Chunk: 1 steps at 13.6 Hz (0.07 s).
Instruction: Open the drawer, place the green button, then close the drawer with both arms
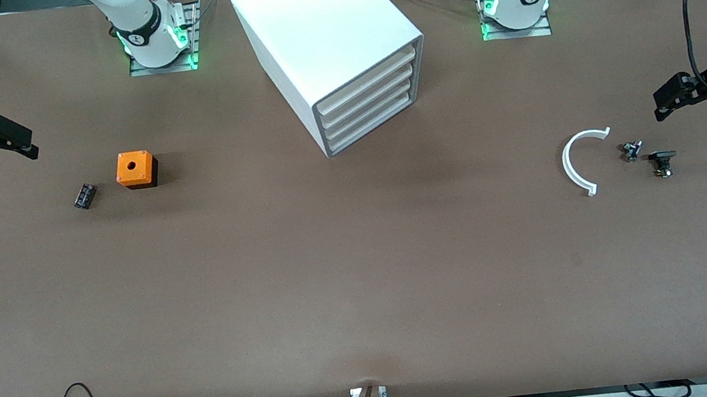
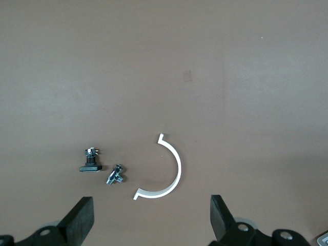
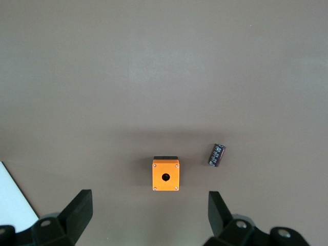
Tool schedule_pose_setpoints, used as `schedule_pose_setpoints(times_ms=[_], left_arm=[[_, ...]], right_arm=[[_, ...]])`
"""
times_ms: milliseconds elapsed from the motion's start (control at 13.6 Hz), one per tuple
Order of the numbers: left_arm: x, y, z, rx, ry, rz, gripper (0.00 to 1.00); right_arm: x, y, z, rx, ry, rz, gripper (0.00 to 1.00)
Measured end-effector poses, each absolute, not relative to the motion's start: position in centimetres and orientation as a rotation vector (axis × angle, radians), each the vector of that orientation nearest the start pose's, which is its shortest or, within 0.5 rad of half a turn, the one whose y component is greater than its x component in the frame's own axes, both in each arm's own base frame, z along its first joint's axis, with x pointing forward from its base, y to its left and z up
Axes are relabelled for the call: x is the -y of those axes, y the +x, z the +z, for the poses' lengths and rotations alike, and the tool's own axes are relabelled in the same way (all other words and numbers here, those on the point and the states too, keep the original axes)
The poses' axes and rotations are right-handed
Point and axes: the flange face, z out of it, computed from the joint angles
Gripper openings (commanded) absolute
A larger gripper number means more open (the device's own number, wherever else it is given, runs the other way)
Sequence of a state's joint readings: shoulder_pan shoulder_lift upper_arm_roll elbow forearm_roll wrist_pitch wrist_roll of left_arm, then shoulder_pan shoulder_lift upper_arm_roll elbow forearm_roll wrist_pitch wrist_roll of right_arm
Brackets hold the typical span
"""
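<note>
**Both grippers empty, all drawers shut, button on the table**

The white cabinet (image 1: 334, 39) stands at about 12 o'clock on the table (image 1: 350, 280), between the two arm bases. Its front is turned toward about 5 o'clock in the front view. All four trays sit flush in it, and the drawer (image 1: 373, 130), the lowest one, is closed.

The button (image 1: 85, 196) lies on its side toward the left arm's end of the table, at about 3 o'clock from the table's middle. It shows as a small dark piece, and I cannot make out its cap. A small dark cylinder lies near the orange box (image 1: 135, 169), at about 8 o'clock from it and not touching it. The right wrist view shows both as well, the cylinder (image 3: 217, 155) and the orange box (image 3: 165, 174).

The right gripper (image 1: 16, 140) hovers over the table's edge at the right arm's end. Its fingers (image 3: 77, 212) are spread wide and grasp nothing.

The left gripper (image 1: 668, 99) hovers over the left arm's end of the table, at about 3 o'clock. Its fingers (image 2: 79, 218) are also released and empty. Below it lie a white curved strip (image 1: 575, 164), a small silver-blue part (image 1: 632, 150) and the button (image 1: 663, 162), close together but apart from one another.
</note>
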<state>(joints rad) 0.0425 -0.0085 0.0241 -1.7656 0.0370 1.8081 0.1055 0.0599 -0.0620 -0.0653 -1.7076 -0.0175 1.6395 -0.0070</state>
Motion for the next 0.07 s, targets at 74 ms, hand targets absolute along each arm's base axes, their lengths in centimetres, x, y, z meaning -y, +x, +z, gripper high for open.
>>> schedule_pose_setpoints(times_ms=[74], left_arm=[[-4.1, 56.43, 55.73, -0.07, -3.1, -0.074, 1.0]], right_arm=[[0.57, 53.92, 59.94, 0.005, -3.155, 0.01, 1.0]])
